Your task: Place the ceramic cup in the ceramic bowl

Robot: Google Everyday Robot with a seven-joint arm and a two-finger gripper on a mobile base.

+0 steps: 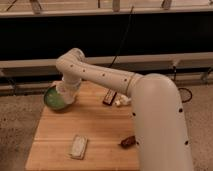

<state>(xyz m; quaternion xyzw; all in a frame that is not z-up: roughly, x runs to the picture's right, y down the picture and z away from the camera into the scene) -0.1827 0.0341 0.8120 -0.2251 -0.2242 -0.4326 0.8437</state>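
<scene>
The green ceramic bowl (52, 98) sits at the back left corner of the wooden table (95, 130). My white arm reaches over it from the right. The gripper (64, 95) hangs over the bowl's right side, well above it. The ceramic cup does not show apart from the gripper; a pale shape at the gripper's end blends with it, so I cannot tell if it is the cup.
A dark red packet (110, 97) and a small white item (121, 101) lie at the back middle of the table. A pale flat packet (78, 146) lies near the front. A brown object (128, 142) lies at the front right, by my arm.
</scene>
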